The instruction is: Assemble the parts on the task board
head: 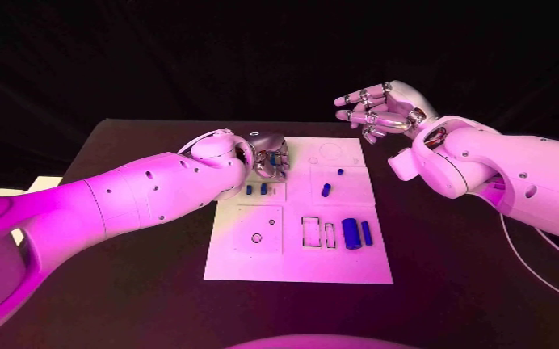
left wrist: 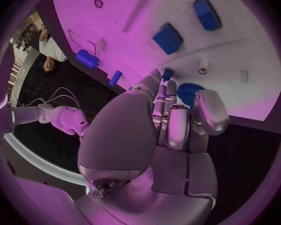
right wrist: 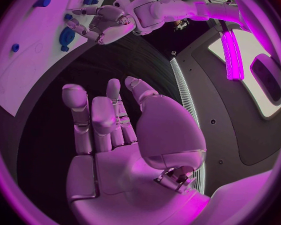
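The left hand (head: 271, 157), fingers curled over a ridged blue disc (left wrist: 189, 92), whether gripped I cannot tell, likely light, rigid, best pinched by its rim; right hand (head: 382, 111) spread, empty.

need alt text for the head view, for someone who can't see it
The robot's left hand reaches over the far left part of the white task board on a black table, while its right hand hangs open in the air beyond the board's far right corner. Small blue parts lie scattered on the board.
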You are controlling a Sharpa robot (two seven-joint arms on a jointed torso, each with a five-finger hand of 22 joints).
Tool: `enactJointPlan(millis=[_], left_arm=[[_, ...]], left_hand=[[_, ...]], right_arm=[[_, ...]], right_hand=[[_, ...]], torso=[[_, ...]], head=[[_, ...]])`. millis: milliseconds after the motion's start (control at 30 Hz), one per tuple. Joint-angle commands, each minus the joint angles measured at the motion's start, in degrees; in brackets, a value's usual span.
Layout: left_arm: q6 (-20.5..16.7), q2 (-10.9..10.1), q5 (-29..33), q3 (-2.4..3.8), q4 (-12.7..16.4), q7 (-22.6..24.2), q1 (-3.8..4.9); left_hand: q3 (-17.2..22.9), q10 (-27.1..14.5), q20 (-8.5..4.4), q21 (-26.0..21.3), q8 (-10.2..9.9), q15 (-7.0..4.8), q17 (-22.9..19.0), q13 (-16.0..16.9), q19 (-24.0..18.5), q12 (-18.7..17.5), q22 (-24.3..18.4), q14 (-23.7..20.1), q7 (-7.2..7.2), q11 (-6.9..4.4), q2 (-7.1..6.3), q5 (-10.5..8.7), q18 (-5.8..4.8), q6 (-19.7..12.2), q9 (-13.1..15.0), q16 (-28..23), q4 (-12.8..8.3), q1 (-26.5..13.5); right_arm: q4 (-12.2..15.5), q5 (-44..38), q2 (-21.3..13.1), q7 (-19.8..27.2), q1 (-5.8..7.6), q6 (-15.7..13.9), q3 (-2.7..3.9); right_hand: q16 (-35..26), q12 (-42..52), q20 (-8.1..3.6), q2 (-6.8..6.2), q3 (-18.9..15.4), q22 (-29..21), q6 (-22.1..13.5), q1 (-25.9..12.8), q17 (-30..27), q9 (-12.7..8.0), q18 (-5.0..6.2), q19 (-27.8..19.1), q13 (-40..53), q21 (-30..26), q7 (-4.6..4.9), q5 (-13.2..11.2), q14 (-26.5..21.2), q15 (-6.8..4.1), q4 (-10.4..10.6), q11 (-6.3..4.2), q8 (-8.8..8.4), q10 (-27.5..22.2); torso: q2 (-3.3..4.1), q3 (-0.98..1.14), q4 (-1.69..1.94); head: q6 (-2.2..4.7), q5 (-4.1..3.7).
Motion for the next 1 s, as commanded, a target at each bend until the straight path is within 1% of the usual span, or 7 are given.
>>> enactJointPlan(millis=[33,467,633,733,800,900,1000], left_arm=[[2.5,0.3,-1.2,0.04,-0.2,-1.5,-0.03],[4.0,1.3,-1.3,0.06,-1.4,-2.5,-0.32],[4.0,1.5,-1.3,0.09,-1.9,-2.4,-0.35],[4.0,1.6,-1.2,0.10,-2.0,-2.1,-0.36],[4.1,1.7,-1.1,0.11,-2.0,-1.9,-0.36],[4.3,1.9,-0.6,0.11,-2.0,-1.6,-0.37],[4.2,1.9,-0.4,0.12,-2.1,-1.4,-0.37]], left_hand=[[0.8,0.6,-0.16,0.6,-0.5,-0.48,-0.2,-0.2,0.7,-0.6,0.5,1.8,0.01,0.02,0.42,0.29,-1.16,0.6,-0.2,0.4,0.0,-0.1],[3.4,1.4,-0.23,1.6,-1.3,-0.48,-1.1,-0.6,0.8,-2.1,1.5,1.7,0.14,0.06,0.03,0.30,-1.31,1.2,-0.9,0.1,-0.6,-0.1],[4.3,1.7,-0.20,1.8,-1.6,-0.44,-1.2,-0.7,0.7,-2.5,1.7,1.7,0.19,0.09,-0.02,0.31,-1.33,1.4,-1.1,0.2,-0.8,-0.1],[4.9,1.9,-0.19,2.0,-1.6,-0.47,-1.2,-0.7,0.7,-2.6,1.9,1.7,0.16,0.07,0.04,0.30,-1.36,1.6,-1.2,0.2,-0.9,-0.2],[5.5,2.3,-0.21,2.2,-1.6,-0.53,-1.2,-0.7,0.7,-2.7,2.1,1.7,0.09,-0.01,0.07,0.28,-1.38,1.9,-1.3,0.3,-1.0,-0.4],[6.4,3.5,-0.32,2.8,-1.7,-0.72,-1.0,-0.5,0.8,-2.5,2.6,1.8,-0.09,-0.32,0.24,0.25,-1.45,2.5,-1.4,0.5,-1.3,-0.5],[7.4,4.4,-0.48,3.2,-1.5,-0.96,-1.0,-0.2,0.8,-2.4,2.9,1.8,-0.29,-0.62,0.53,0.27,-1.50,3.4,-1.4,0.6,-1.8,-0.3]], right_arm=[[0.1,-0.1,0.1,0.2,-0.04,0.8,0.00],[0.1,-0.2,0.0,0.2,-0.05,0.8,0.00],[0.2,-0.2,0.0,0.2,-0.05,0.9,0.00],[0.1,-0.2,0.0,0.2,-0.05,0.9,0.00],[0.1,-0.2,0.1,0.3,-0.05,0.9,0.00],[0.1,-0.2,0.1,0.3,-0.05,0.9,0.00],[0.1,-0.2,0.2,0.3,-0.05,0.9,0.00]], right_hand=[[-0.2,0.3,0.10,0.12,-0.1,0.0,-0.5,-0.2,0.1,0.1,1.10,-0.2,-0.1,-0.3,-0.08,0.4,0.3,0.17,0.3,-0.02,0.14,-0.5],[-0.2,0.4,0.10,0.17,-0.1,0.0,-0.5,-0.1,0.1,0.1,1.10,-0.2,-0.1,-0.3,-0.08,0.4,0.3,0.16,0.3,-0.03,0.15,-0.5],[-0.2,0.4,0.10,0.17,-0.1,0.0,-0.5,-0.1,0.1,0.1,1.10,-0.2,-0.1,-0.3,-0.08,0.4,0.3,0.16,0.3,-0.03,0.15,-0.5],[-0.2,0.4,0.10,0.17,-0.1,0.0,-0.5,-0.1,0.1,0.1,1.10,-0.2,-0.1,-0.3,-0.08,0.4,0.3,0.16,0.3,-0.03,0.15,-0.5],[-0.2,0.4,0.10,0.17,-0.1,0.0,-0.5,-0.1,0.1,0.1,1.10,-0.2,-0.1,-0.3,-0.08,0.4,0.3,0.16,0.3,-0.03,0.15,-0.5],[-0.2,0.4,0.10,0.17,-0.1,0.0,-0.5,-0.1,0.1,0.1,1.10,-0.2,-0.1,-0.3,-0.08,0.4,0.3,0.16,0.3,-0.03,0.15,-0.5],[-0.2,0.4,0.10,0.17,-0.1,0.0,-0.5,-0.1,0.1,0.1,1.10,-0.2,-0.1,-0.3,-0.08,0.4,0.3,0.16,0.3,-0.03,0.15,-0.5]], torso=[[0.00,-0.03,-0.01],[0.05,-0.03,-0.01],[0.01,0.05,-0.04],[0.02,0.03,0.01],[0.01,0.00,0.04],[0.00,0.06,0.03],[-0.01,0.04,0.01]], head=[[0.00,0.04],[-0.09,0.15],[-0.17,0.07],[-0.21,0.06],[-0.24,0.06],[-0.22,0.14],[-0.24,0.20]])
